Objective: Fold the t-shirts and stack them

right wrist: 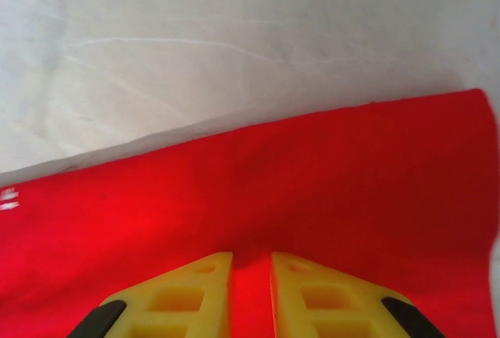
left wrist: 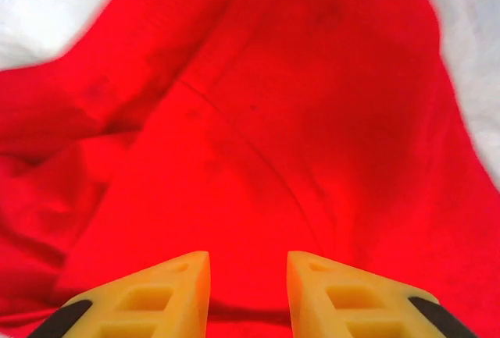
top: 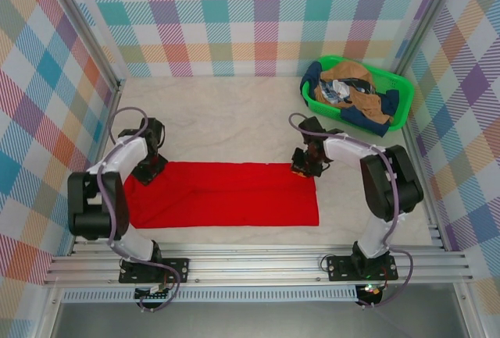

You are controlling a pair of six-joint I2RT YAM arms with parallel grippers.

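Observation:
A large bright red t-shirt [top: 226, 196] lies flat on the table as a long folded band. My left gripper [top: 148, 170] hovers over its far left corner. In the left wrist view the yellow fingers of that gripper [left wrist: 248, 264] stand apart, with rumpled red cloth [left wrist: 273, 119] beneath them and nothing between them. My right gripper [top: 306, 168] is at the shirt's far right corner. Its fingers [right wrist: 251, 260] keep a narrow gap just above the smooth red cloth [right wrist: 312, 174], near the shirt's far edge. More t-shirts [top: 355, 96], navy, tan-brown and white-patterned, are heaped in the basket.
The green plastic basket [top: 400, 82] stands at the back right corner. A white cloth [top: 234, 115] covers the table behind the red shirt. Plaid walls close in the back and both sides, and aluminium rails [top: 258, 264] run along the near edge.

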